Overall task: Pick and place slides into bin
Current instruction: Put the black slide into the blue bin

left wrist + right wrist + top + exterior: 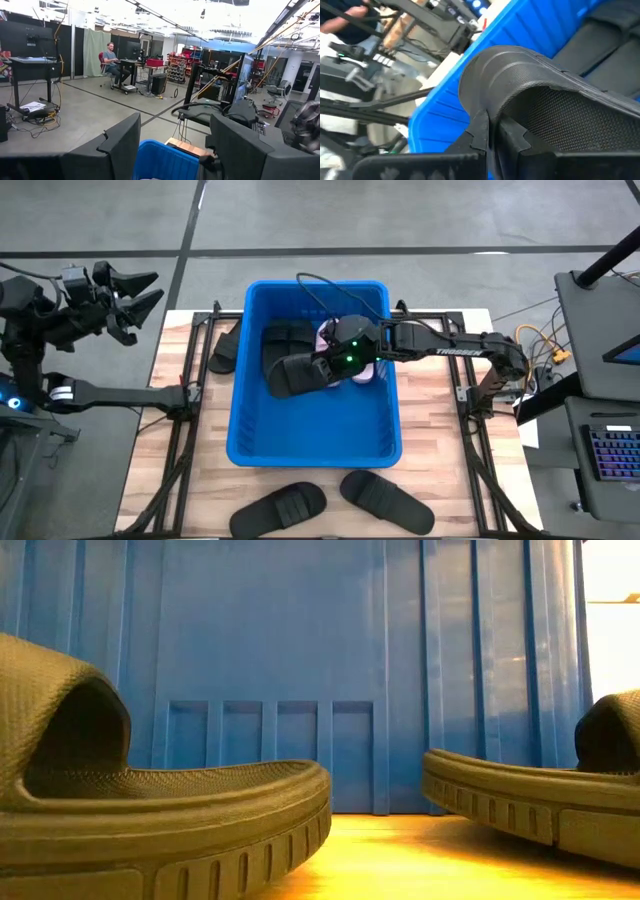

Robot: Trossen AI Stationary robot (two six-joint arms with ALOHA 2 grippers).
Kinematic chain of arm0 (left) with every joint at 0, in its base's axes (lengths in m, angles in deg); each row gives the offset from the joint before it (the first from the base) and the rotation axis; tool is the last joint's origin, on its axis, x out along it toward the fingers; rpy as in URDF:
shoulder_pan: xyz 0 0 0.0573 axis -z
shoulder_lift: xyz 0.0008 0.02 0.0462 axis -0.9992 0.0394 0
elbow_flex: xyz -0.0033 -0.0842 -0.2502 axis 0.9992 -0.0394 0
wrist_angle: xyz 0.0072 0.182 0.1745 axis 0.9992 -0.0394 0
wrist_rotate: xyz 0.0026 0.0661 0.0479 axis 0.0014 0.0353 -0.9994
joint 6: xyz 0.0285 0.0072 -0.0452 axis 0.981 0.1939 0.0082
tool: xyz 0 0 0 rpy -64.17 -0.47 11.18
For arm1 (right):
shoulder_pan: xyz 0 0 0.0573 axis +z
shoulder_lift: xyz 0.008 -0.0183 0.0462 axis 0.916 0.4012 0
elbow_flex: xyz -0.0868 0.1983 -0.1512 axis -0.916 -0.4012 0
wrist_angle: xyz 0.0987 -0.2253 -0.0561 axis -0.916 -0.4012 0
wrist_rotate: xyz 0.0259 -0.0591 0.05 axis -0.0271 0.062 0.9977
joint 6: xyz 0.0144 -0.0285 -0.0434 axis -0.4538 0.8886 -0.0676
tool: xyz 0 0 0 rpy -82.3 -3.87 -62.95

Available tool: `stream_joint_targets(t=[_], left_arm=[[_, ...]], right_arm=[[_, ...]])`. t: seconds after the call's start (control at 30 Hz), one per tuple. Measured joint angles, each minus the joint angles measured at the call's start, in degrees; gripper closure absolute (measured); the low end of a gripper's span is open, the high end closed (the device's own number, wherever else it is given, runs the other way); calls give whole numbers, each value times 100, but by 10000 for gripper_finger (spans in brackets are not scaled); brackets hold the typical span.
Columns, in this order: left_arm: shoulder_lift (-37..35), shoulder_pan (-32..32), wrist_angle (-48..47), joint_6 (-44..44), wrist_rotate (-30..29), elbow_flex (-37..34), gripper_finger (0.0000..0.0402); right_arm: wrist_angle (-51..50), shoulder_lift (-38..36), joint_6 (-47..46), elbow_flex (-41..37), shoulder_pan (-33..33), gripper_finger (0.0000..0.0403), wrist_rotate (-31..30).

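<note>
The blue bin (240, 420) stands mid-table, and its wall (300, 630) fills the low view. My right gripper (338, 364) reaches in from the table's right, shut on a black slide (292, 374) over the bin's floor. Two more black slides (284, 336) and two pale pink slides (328, 332) lie in the bin's far part. Two black slides (278, 506) (386, 500) rest sole-down on the table in front of the bin, and one more (224, 350) lies at its left. My left gripper (140, 292) is raised at the far left, open and holding nothing. My right gripper pinches the edge of the black slide's ribbed strap (485, 107) between its two fingers (512, 137). The fingers slant down from the table's right side. The slide sits tilted inside the bin's outline; whether its sole touches the floor, I cannot tell.
Black frame rails (180, 430) run along both sides of the bin. A computer stand with a keyboard (605, 450) is beyond the table's right edge. A person sits at a desk (112, 62) far off in the room.
</note>
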Motion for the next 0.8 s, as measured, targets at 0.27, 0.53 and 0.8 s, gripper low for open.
stream_joint_targets(t=[0.27,0.53,0.8], left_arm=[[1,0,8,57,-9,0,176],[-10,0,22,57,-17,0,176],[-27,0,24,201,-17,1,176]], right_arm=[[1550,-11,-1278,-708,-206,391,436],[1513,29,-2238,-1086,-261,391,396],[1511,224,-2999,-1661,-290,391,382]])
